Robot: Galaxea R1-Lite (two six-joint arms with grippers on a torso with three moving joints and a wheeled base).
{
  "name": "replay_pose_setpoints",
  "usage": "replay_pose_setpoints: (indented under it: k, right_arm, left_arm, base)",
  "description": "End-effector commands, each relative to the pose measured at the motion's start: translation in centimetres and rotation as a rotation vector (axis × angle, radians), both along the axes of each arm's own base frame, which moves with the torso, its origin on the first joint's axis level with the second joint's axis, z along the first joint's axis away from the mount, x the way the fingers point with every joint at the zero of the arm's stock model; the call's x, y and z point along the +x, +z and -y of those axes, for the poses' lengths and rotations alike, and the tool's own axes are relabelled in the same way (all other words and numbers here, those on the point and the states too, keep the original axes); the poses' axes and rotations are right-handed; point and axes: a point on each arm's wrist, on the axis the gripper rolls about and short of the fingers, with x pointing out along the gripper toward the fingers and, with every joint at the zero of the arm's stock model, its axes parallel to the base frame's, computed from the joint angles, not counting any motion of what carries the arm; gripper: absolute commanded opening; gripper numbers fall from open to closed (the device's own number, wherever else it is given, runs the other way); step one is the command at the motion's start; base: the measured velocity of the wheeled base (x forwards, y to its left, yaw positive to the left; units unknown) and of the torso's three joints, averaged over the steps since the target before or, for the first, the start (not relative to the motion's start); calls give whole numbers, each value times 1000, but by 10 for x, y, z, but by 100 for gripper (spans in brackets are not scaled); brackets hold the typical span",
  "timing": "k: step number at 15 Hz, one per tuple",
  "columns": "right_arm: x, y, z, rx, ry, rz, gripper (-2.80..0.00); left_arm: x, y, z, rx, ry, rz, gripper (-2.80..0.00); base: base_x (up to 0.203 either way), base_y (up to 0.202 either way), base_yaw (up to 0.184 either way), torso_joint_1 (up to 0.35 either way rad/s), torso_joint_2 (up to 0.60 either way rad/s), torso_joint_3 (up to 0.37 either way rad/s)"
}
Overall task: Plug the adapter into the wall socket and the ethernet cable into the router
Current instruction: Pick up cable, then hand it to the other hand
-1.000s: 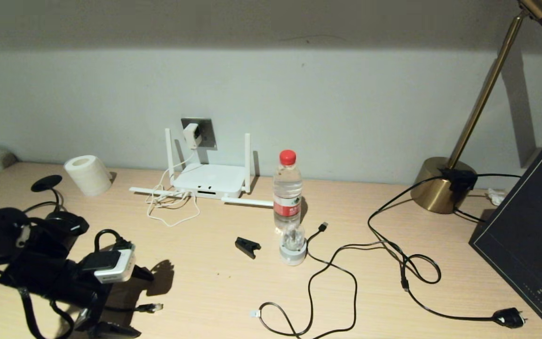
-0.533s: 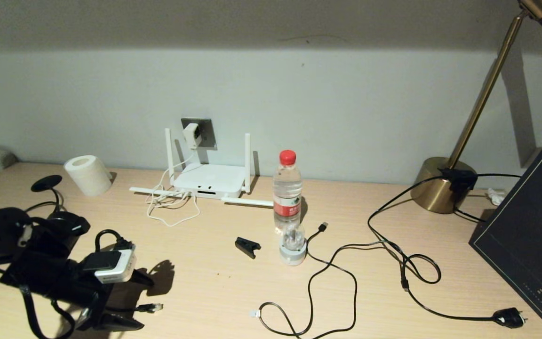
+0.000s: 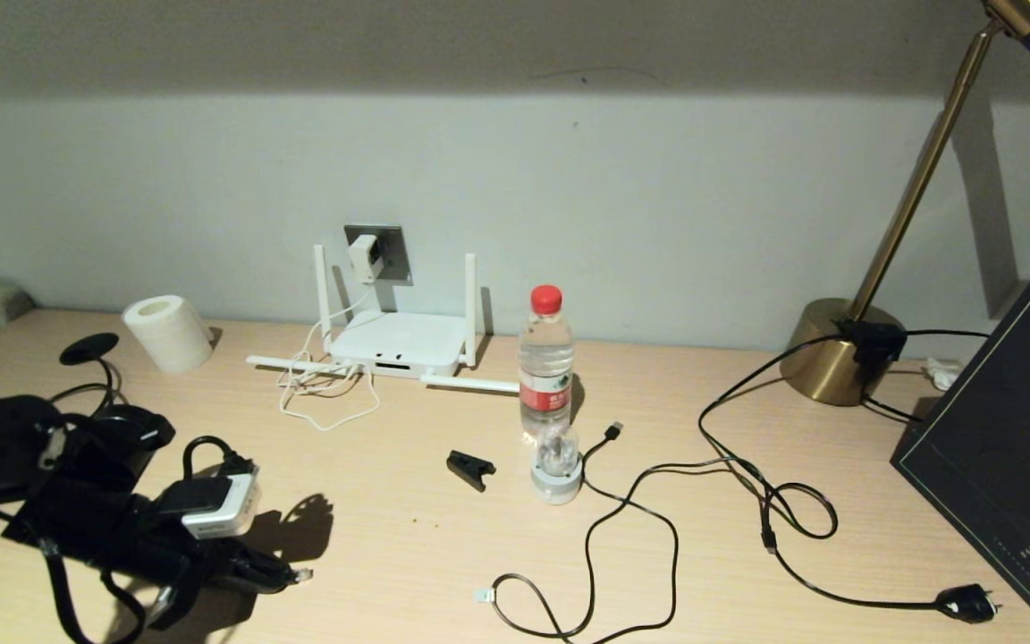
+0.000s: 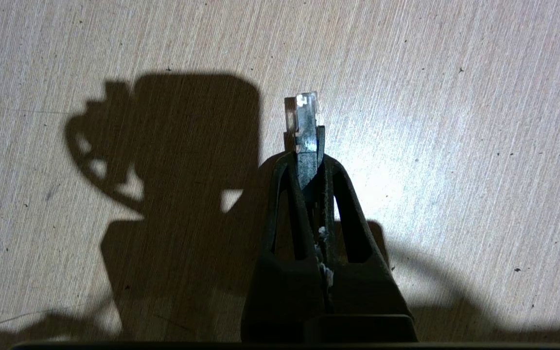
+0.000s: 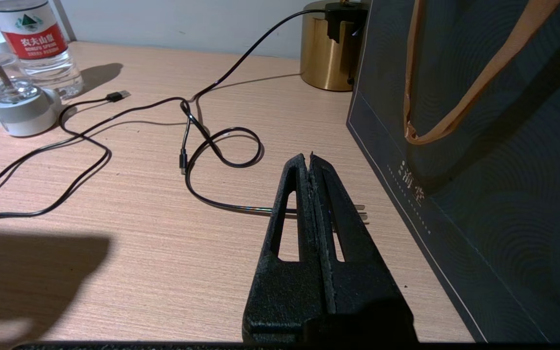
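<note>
My left gripper [image 3: 275,572] is low over the desk at the front left, shut on the ethernet cable's plug. The plug's clear tip [image 4: 304,114] sticks out past the fingertips [image 4: 280,170], just above the wood. A round black disc on a thin stalk stands at the far left. The white router [image 3: 397,343] sits against the back wall with its antennas up and out. The white adapter [image 3: 363,257] sits in the grey wall socket [image 3: 390,255] above it. My right gripper [image 5: 310,158] is shut and empty, over the desk beside a dark bag.
A water bottle [image 3: 546,362], a small glass lamp on a white base [image 3: 557,470] and a black clip [image 3: 470,469] stand mid-desk. A black USB cable [image 3: 627,510], the lamp cord's plug [image 3: 966,604], a brass lamp base [image 3: 837,353], a dark bag [image 3: 1007,447] and a paper roll [image 3: 168,332] surround them.
My left gripper's jaws, open around the ethernet plug a second ago, have closed on it. The arm has barely shifted. The right gripper has not changed.
</note>
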Motion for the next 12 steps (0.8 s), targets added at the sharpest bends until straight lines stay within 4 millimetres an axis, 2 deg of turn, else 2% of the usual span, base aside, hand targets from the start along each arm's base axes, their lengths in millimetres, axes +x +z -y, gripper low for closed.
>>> replay_pose_setpoints:
  k: [1, 3, 5, 8, 10, 12]
  right_arm:
    - [3, -10, 0, -1, 0, -36, -280]
    - [3, -10, 0, -1, 0, -36, -280]
    - [3, -10, 0, -1, 0, -36, -280]
    - [3, -10, 0, -1, 0, -36, -280]
    - [3, -10, 0, -1, 0, -36, -280]
    - [3, -10, 0, -1, 0, -36, -280]
  left_arm:
    - [-1, -2, -1, -3, -4, -6, -280]
    - [-4, 3, 1, -6, -8, 11, -280]
    - [-12, 25, 4, -13, -15, 87, -280]
    - [-37, 90, 20, -49, -58, 221, -280]
    - [-43, 137, 34, -77, -98, 316, -280]
    - [-38, 171, 50, -120, -123, 397, -280]
  base:
    - [0, 0, 0, 0, 0, 0]
    - [0, 0, 0, 0, 0, 0]
    - [0, 0, 0, 0, 0, 0]
    - [0, 0, 0, 0, 0, 0]
    - [0, 0, 0, 0, 0, 0]
    - [0, 0, 0, 0, 0, 0]
